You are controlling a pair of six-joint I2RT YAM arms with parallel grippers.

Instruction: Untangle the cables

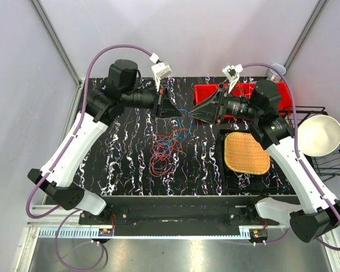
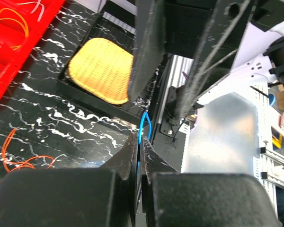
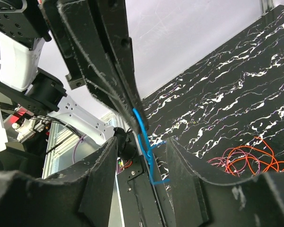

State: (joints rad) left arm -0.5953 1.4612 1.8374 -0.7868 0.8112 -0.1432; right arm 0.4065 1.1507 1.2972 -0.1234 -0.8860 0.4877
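A blue cable hangs above the table from my left gripper. My left gripper is shut on it, and the blue cable sticks out past the tips as a small loop. My right gripper is open. The knotted blue cable runs down between its fingers without touching them. In the top view the left gripper and right gripper almost meet tip to tip. The other cables, orange, red and pink, lie tangled on the table below.
A yellow woven mat sits in a black tray at the right. A red bin stands at the back. A white bowl rests on a wire rack at the far right.
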